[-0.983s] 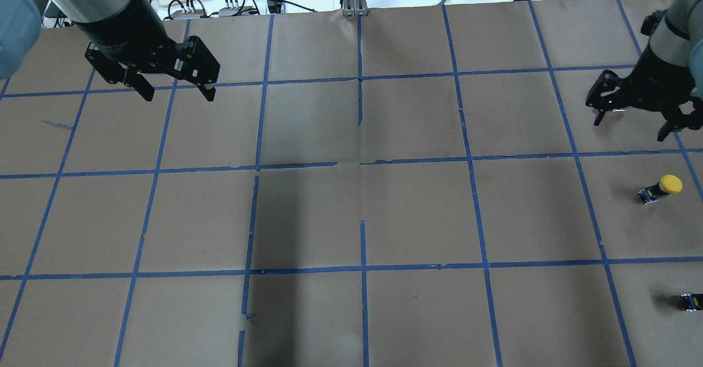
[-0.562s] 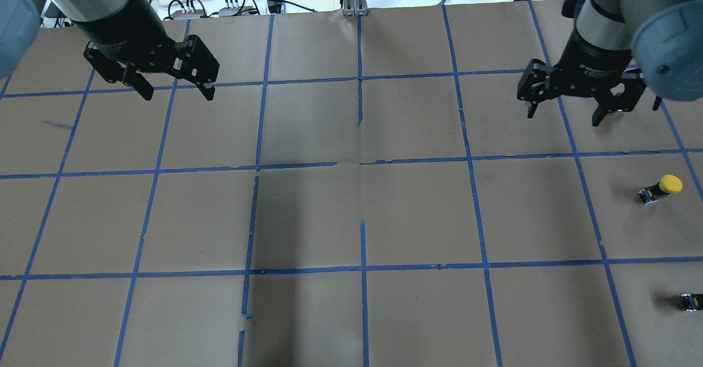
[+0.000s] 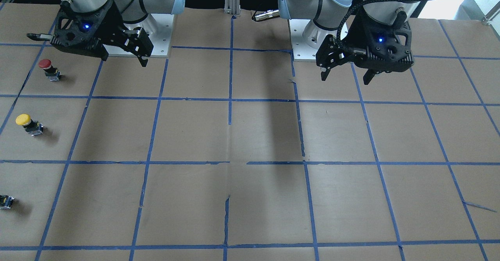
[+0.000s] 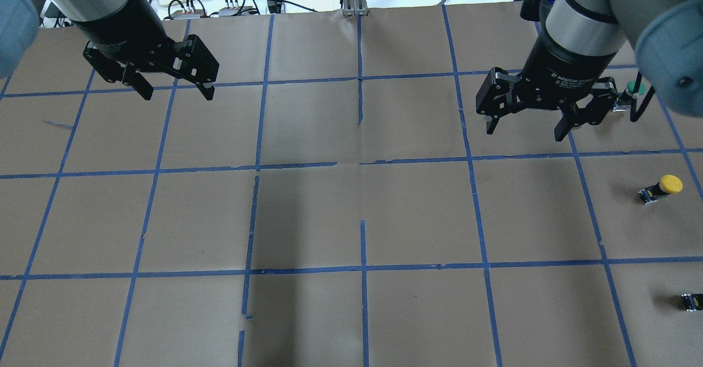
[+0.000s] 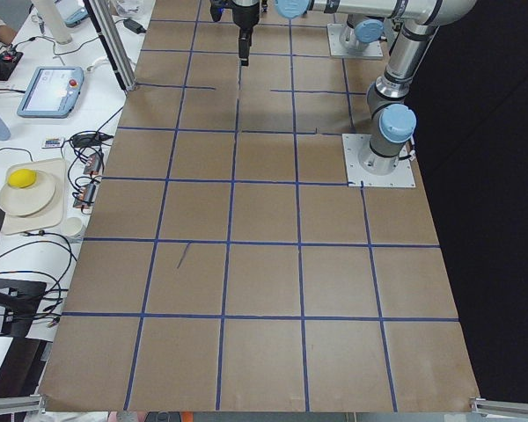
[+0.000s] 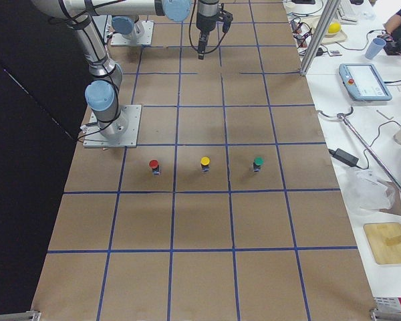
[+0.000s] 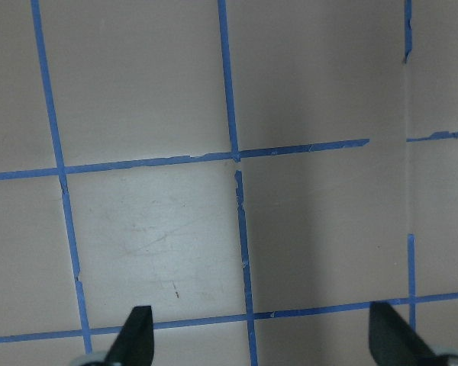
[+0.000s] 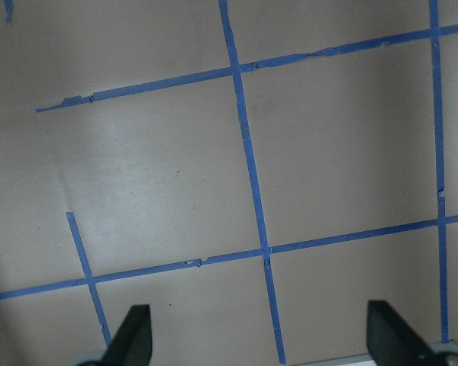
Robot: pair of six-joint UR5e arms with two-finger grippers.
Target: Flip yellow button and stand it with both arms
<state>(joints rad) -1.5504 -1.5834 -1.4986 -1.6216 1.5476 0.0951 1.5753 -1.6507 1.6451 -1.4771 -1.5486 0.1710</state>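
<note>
Fingers spread wide on left gripper, nothing between them, hanging above brown paper in upper left of overhead view. Same wide spread on right gripper, likewise empty, in upper right of that view, just left of green button half hidden behind the arm. Yellow button alone on the paper near right edge of overhead view, below and right of right gripper, well apart from it and far from left gripper; cap uppermost in right-side view. Red button at left edge of front view, just below right gripper. Its black base, cap out of frame, at lower right edge of overhead view. Only taped paper and dark fingertip ends in both wrist views.
</note>
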